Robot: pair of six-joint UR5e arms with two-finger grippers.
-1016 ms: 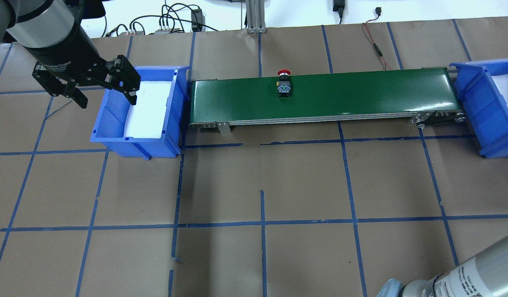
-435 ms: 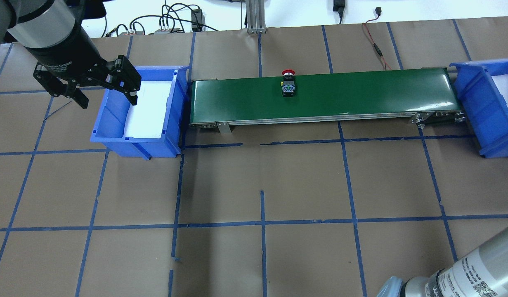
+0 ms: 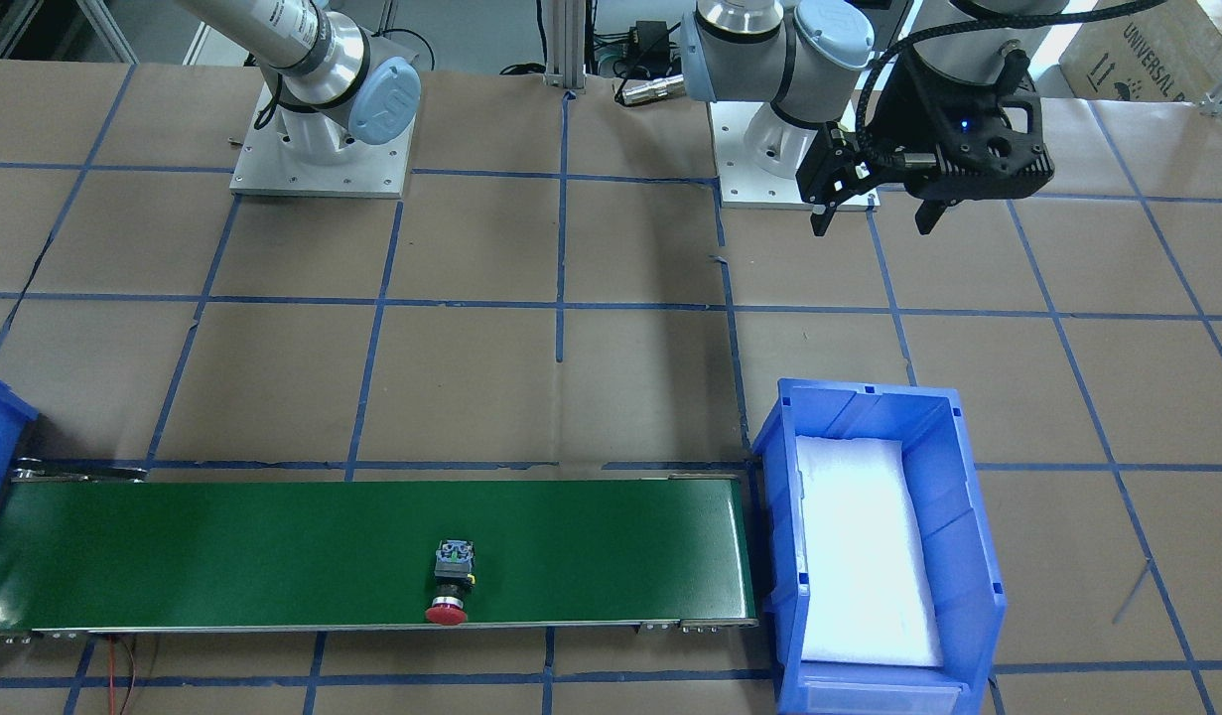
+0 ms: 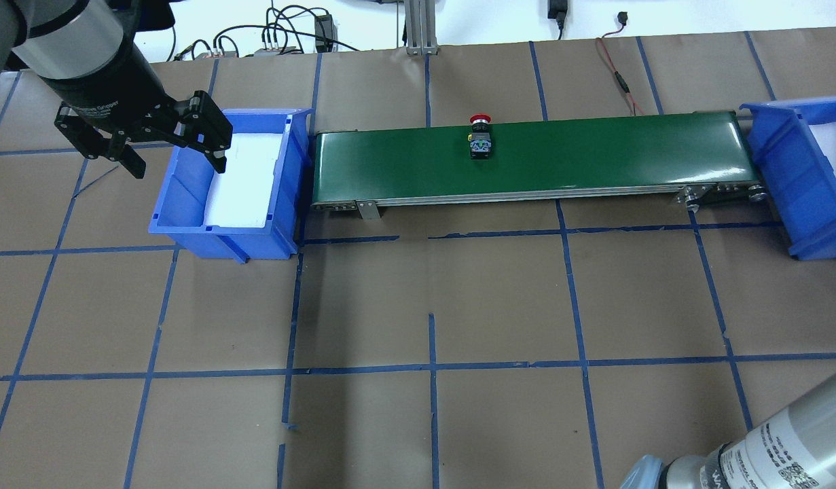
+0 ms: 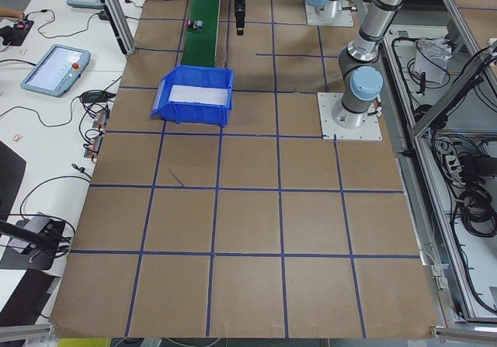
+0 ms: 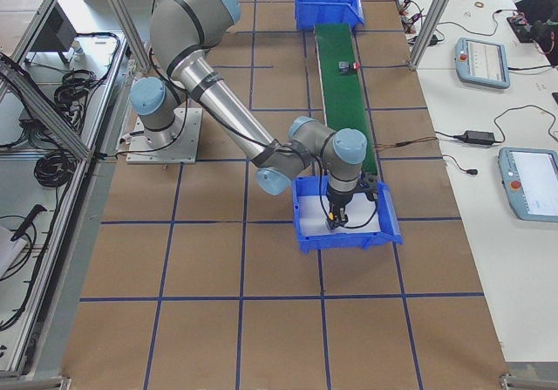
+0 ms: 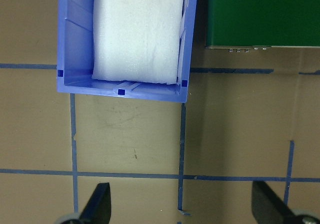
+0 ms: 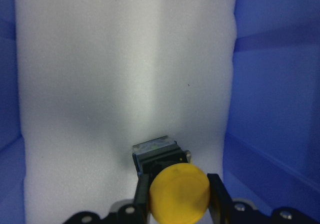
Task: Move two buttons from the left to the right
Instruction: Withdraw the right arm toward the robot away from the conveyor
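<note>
Red-capped push-button [image 3: 451, 584] with a black block body lies on its side on the long green conveyor belt [image 3: 223, 551] in the front-facing view. It is near the belt's middle, with its cap over the edge nearest the camera. Just beside the belt's end stands a blue plastic bin [image 3: 976, 536] lined with white foam [image 3: 859, 556]. The left gripper [image 3: 874, 226] hangs well apart from both, nearer the robot's base, jaws spread wide and holding nothing. Below it is the brown paper-covered table [image 3: 571, 377], gridded with blue tape [image 3: 561, 298].

Overhead, a second blue bin [image 4: 784, 170] sits tilted at the belt's opposite end. Only the right arm's grey forearm [image 4: 791, 448] shows, in the lower corner.

From the table's left end, the button is a speck on the far belt. Teach pendants [image 5: 58, 67] and cables lie on a white bench alongside.

From the right end, the near arm reaches down into the near bin — its gripper is inside the walls.

The left wrist view has two black fingers [image 7: 97, 206] far apart at the bottom corners over bare paper, with the foam-lined bin and the belt end ahead.

In the right wrist view, the yellow-capped push-button [image 8: 179, 184] sits over white foam between blue walls. The right gripper [image 8: 180, 196] is closed on it, fingers [image 8: 142, 194] against both sides — whether it rests on the foam cannot be told.
</note>
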